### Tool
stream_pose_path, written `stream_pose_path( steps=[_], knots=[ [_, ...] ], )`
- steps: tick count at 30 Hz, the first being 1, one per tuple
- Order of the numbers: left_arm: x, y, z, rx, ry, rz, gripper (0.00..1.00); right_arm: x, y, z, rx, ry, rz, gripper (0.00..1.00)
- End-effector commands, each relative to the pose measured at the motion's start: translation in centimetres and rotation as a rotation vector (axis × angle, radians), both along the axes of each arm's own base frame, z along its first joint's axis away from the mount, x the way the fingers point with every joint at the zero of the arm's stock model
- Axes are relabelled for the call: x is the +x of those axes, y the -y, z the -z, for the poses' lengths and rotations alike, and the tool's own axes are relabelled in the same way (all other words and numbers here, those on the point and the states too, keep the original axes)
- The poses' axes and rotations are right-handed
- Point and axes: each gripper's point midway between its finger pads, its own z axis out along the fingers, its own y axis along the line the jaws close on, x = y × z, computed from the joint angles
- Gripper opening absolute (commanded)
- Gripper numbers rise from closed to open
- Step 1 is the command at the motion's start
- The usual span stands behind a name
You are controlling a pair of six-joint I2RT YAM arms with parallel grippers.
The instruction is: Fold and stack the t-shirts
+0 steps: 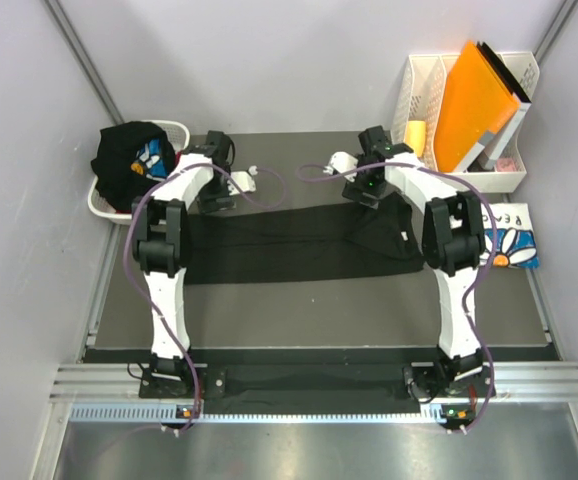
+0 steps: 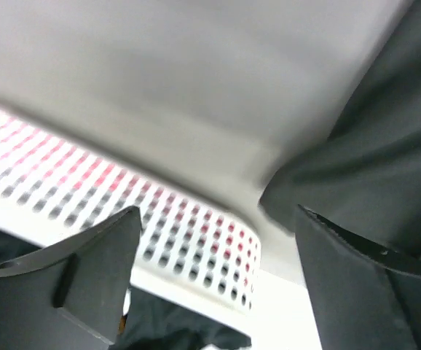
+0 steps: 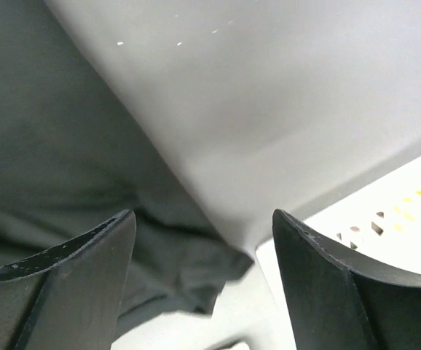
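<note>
Spread and pinching nothing, the left hand [image 2: 216, 222] and right hand [image 3: 203, 219] hover at the far edge of the black tee [image 1: 289, 245]. Its soft, matte cotton lies as a long band across the counter [image 1: 319, 300], rumpled into a peak at its right end. I judge one lengthwise fold laid; next I must flatten that peak, then fold crosswise.

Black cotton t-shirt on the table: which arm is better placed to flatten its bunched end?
Probably right. The right tool, open, hangs by that bunched end of the black cotton t-shirt; the left tool is at the opposite end.
</note>
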Motion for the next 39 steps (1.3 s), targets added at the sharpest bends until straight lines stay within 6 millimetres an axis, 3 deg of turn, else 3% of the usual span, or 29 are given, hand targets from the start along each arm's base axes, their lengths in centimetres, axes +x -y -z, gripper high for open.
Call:
stream_pose_path(
  steps=[1,6,12,16,22,35,39],
  knots=[
    [0.3,0.4,-5.6,-0.053,0.16,-0.04,0.93,-1.5,-1.1,-6.1,0.145,0.053,0.037,0.77],
    [-1.5,-0.4,-6.2,-0.026,0.152,-0.064,0.94,-3.3,-0.2,-6.7,0.2,-0.027,0.071,0.75],
    [-3.8,0.4,-6.2,-0.09,0.108,-0.079,0.94,-6.9,1.7,-3.3,0.289,-0.278,0.137,0.66],
    [-6.3,0.5,-4.5,-0.101,0.034,-0.066,0.98,-6.7,3.5,-2.3,0.302,-0.301,0.188,0.65],
    [-9.3,0.0,-2.9,-0.072,-0.091,0.02,0.99,-6.5,3.9,-2.5,0.303,-0.274,0.196,0.65],
    [-10.7,0.1,-1.8,-0.088,-0.224,0.055,0.99,-6.9,4.0,-2.0,0.297,-0.27,0.184,0.62],
    [-11.3,-0.1,-1.1,-0.087,-0.265,0.049,0.91,-6.7,4.2,-1.9,0.29,-0.26,0.185,0.6]
  ],
)
